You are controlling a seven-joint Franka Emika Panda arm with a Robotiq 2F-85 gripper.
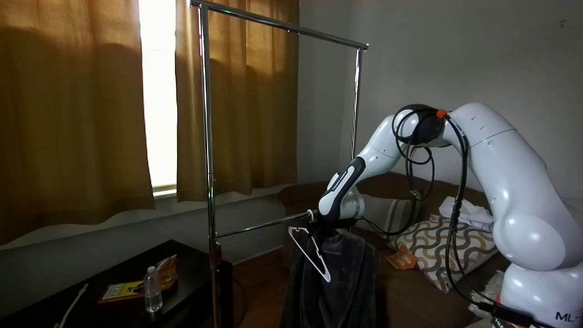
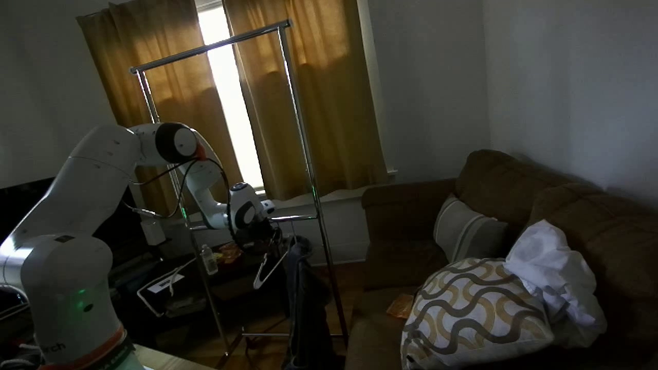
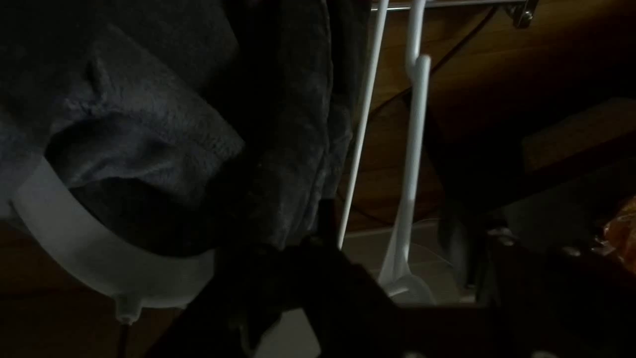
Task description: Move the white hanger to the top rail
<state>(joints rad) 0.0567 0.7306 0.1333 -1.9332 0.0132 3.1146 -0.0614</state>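
The white hanger [image 1: 314,263] hangs by its hook on the lower bar [image 1: 259,224] of the rack, beside the dark jacket [image 1: 341,278]. It also shows in an exterior view [image 2: 271,271] and, close up, in the wrist view [image 3: 415,134]. My gripper [image 1: 320,228] is at the upper part of the hanger, just below the lower bar. In the wrist view my gripper [image 3: 390,226] is dark, with its fingers apart and the hanger's neck between them. Contact cannot be seen. The top rail [image 1: 291,28], also in an exterior view [image 2: 211,47], is bare, high above.
The jacket, on its grey hanger [image 3: 124,268], is close beside the gripper. The rack's upright [image 1: 208,150] stands at one side. A black table holds a bottle [image 1: 152,289] and a snack bag [image 1: 167,272]. A brown couch [image 2: 406,221] with pillows stands nearby.
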